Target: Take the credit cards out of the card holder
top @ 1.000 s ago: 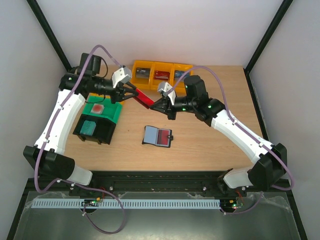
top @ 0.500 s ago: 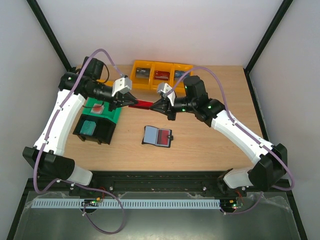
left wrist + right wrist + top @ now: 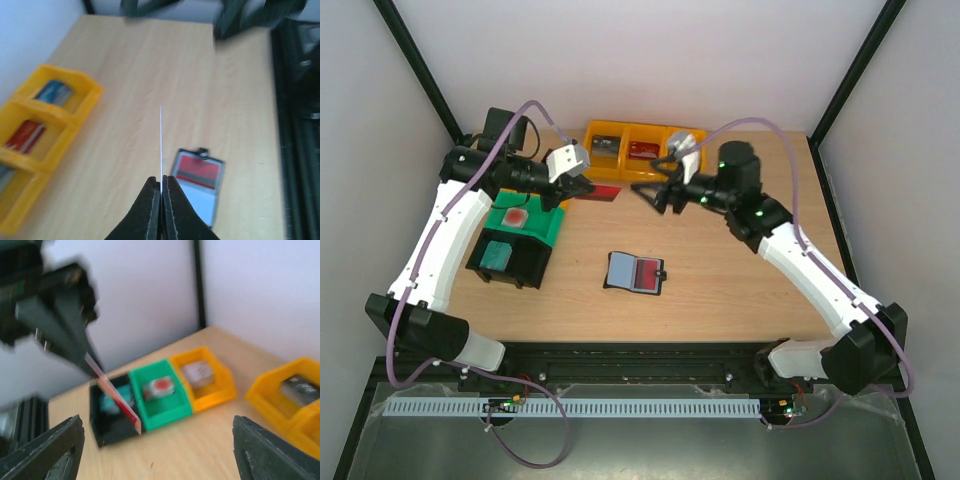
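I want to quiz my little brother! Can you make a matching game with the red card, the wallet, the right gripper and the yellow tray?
Things: 1 red card; 2 card holder; 3 right gripper; 4 yellow tray.
States: A lying open on the table; B open, holding nothing; C at the table's far side; D pinched by the left gripper.
Pairs: 1-D; 2-A; 3-B; 4-C.
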